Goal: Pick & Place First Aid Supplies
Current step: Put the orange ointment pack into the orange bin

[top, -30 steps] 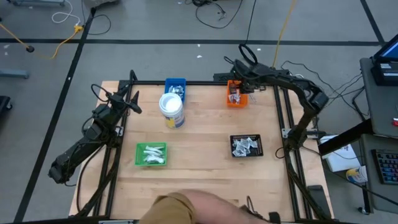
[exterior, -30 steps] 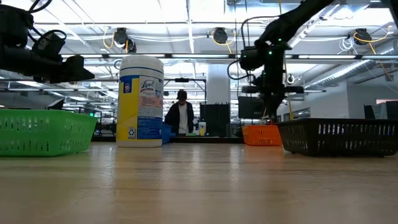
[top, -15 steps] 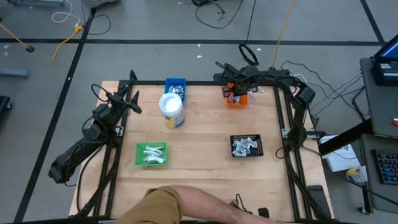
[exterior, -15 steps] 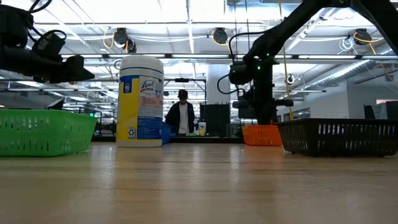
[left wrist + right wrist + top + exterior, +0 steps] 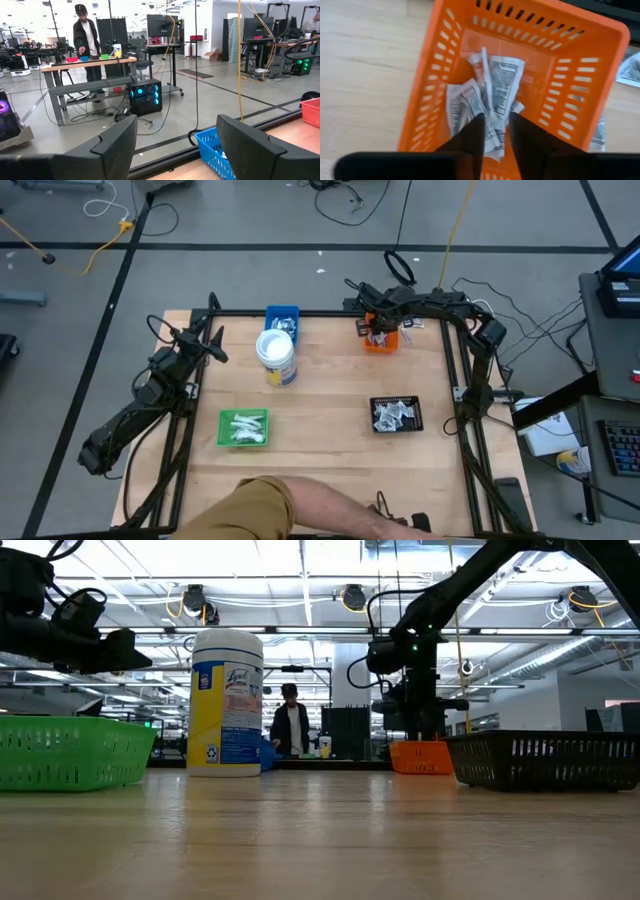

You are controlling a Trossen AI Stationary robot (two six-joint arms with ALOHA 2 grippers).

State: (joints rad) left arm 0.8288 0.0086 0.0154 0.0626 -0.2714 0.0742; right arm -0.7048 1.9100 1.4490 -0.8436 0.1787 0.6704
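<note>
White printed first-aid packets (image 5: pixel 487 102) fill the far orange slotted tray (image 5: pixel 600 100); right pincer (image 5: pixel 494 131) (narrowly parted) should release low.

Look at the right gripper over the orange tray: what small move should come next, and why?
Probably open the fingers fully, then lift clear. The right gripper hangs inside the orange tray, its fingers only narrowly parted around a white packet lying on the pile already there. The left gripper waits open at the table's edge.

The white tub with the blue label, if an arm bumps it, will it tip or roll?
The white tub stands upright and tall on the table, so a high bump could topple it. Being cylindrical, it would probably roll once down. A low push likely just slides it.
</note>
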